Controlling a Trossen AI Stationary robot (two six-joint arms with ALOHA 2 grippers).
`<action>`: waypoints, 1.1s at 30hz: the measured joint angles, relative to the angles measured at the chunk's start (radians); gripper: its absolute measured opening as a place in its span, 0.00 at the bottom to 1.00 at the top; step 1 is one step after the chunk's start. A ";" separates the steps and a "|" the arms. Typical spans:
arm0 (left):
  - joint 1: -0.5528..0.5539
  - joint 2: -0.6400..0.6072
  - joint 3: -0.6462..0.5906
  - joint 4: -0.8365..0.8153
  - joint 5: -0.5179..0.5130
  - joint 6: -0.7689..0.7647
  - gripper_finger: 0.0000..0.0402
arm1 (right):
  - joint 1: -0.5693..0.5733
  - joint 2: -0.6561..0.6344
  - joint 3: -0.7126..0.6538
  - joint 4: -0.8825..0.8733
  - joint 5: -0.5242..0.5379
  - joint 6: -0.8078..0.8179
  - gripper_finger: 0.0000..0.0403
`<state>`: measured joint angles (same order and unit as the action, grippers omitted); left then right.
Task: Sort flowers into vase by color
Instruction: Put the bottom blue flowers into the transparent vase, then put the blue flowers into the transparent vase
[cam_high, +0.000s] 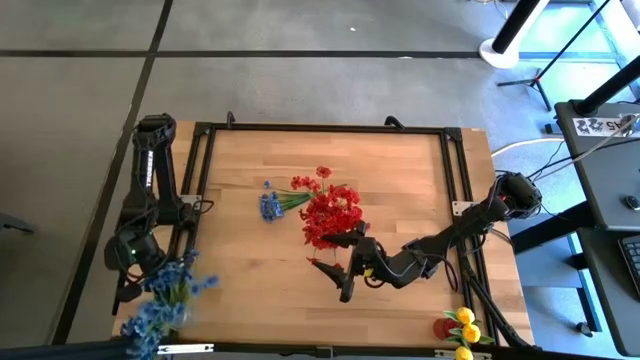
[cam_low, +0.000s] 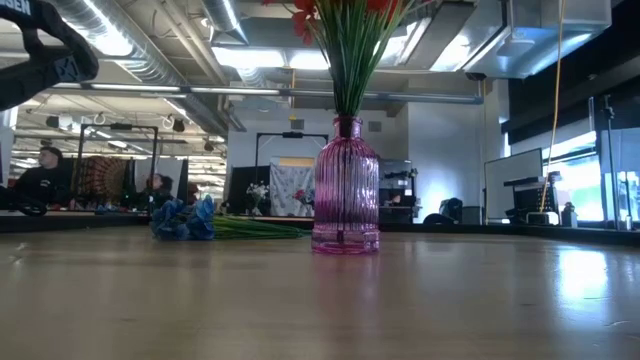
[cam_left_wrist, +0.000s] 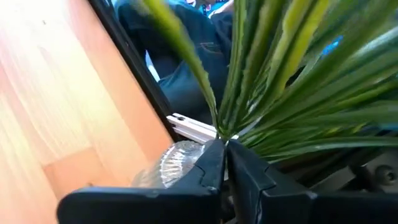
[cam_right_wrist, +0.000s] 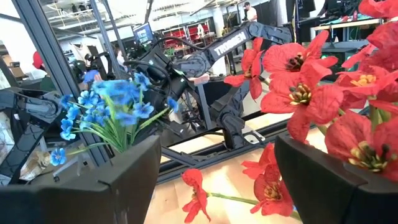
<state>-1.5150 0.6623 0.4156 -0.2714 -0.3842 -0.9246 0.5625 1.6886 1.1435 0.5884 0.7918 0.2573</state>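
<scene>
Left gripper: the fingers are pressed together on the green stems of the blue flowers, pinched just below where the leaves fan out, at the near left corner of the table.
Reason for the hold: a low grip on the stems leaves the blossoms free; a clear ribbed glass vase is seen just under the fingers, so the bunch is judged to be in or going into it.
Right gripper: the fingers are spread wide with nothing between them, beside the red flowers near the table's middle.
Red flowers: all stand in a pink vase; one red sprig hangs out low ahead of the open fingers.
Loose blue sprig: laid on the table left of the red bunch, unsorted.
Yellow flowers: set at the near right edge.
Edges and room: the left hold sits right at the table's frame, with little margin; bare wood lies between the arms.
</scene>
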 joint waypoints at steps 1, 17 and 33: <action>0.000 -0.005 0.000 0.000 0.002 -0.017 0.05 | 0.000 0.000 0.000 0.000 0.000 0.000 0.77; 0.001 -0.089 0.000 -0.308 -0.014 -0.375 0.10 | 0.000 0.000 0.000 -0.016 -0.031 -0.027 0.78; 0.219 -0.066 0.000 -0.189 -0.337 -0.073 0.05 | -0.087 -0.008 0.280 -0.108 -0.252 -0.324 0.78</action>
<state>-1.2965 0.5960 0.4152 -0.4600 -0.7215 -0.9972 0.4756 1.6802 1.4237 0.4802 0.5399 -0.0669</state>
